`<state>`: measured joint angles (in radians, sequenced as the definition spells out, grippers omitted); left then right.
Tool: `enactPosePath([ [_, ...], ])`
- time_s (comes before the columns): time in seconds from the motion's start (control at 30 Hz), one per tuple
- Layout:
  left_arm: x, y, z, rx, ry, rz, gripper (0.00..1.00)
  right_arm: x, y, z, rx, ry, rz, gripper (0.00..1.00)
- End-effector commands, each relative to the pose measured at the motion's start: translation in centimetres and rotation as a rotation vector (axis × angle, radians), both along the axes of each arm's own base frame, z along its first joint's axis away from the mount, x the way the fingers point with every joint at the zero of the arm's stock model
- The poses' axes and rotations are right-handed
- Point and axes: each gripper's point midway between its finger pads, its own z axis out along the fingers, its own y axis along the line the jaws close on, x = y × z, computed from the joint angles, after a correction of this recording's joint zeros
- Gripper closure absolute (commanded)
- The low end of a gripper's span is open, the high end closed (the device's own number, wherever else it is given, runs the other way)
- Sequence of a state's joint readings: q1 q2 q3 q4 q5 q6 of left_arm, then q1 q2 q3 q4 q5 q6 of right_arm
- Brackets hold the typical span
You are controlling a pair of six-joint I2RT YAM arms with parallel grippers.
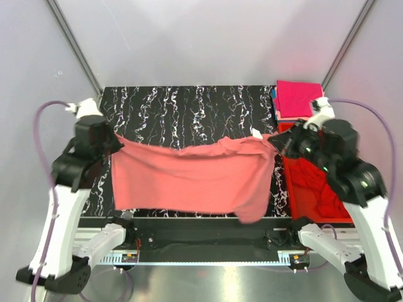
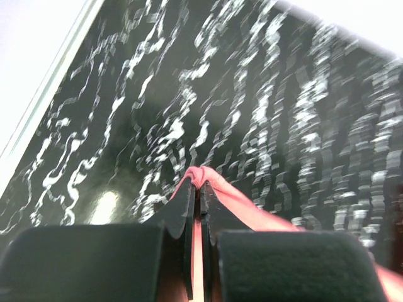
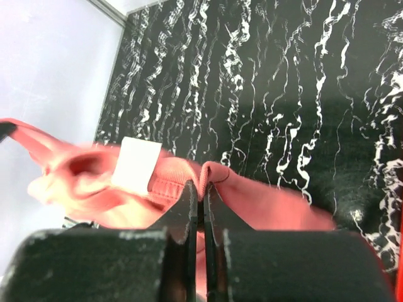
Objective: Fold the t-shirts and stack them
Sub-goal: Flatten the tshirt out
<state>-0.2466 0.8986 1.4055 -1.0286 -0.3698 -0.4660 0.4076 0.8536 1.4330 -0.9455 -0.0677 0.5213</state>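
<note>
White-walled booth, black marbled counter (image 1: 189, 104). Salmon-pink t-shirt (image 1: 189, 179) is stretched wide across the near half of the counter and held up by its top edge, with the body draping toward 6 o'clock over the front edge. Left end effector (image 1: 113, 139) at 9 o'clock is clamped down on one corner of that edge; the left wrist view shows the fingers (image 2: 189, 214) pinched tight on a pink fold. Right end effector (image 1: 277, 143) at 3 o'clock is fully closed on the collar end, cloth bunched between its fingers (image 3: 192, 211) and the white tag (image 3: 135, 165) just beside them.

Holding it by two corners spreads the cloth flat, probably so it can be laid down square for folding. The lower hem sags uneven toward 5 o'clock, so it may need smoothing.

Folded magenta t-shirt (image 1: 297, 99) sits at 1 o'clock, likely the start of the stack. Red bin (image 1: 288, 207) at 4 o'clock holds crumpled red cloth (image 1: 315, 189), seemingly a tee not yet folded.
</note>
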Motion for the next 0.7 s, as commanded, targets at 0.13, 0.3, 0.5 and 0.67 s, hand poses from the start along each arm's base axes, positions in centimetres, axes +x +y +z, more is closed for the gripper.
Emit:
enactPosePath([
  [0.13, 7.4, 0.6, -12.2, 0.132, 0.259, 0.069, 1.0, 11.7, 5.2, -9.3, -0.025, 0.13, -0.006, 1.0],
  [0.3, 14.4, 3.0, -16.5, 0.156, 0.338, 0.159, 1.0, 20.6, 9.3, -15.4, -0.05, 0.164, 0.008, 0.99],
  [0.5, 22.8, 5.3, -21.6, 0.187, 0.5, 0.198, 1.0, 30.8, 10.9, -21.8, -0.207, 0.241, -0.024, 0.97],
  [0.67, 26.6, 6.0, -21.9, 0.096, 0.488, 0.208, 0.75, 35.3, 9.1, -24.8, -0.237, 0.366, -0.066, 0.63],
])
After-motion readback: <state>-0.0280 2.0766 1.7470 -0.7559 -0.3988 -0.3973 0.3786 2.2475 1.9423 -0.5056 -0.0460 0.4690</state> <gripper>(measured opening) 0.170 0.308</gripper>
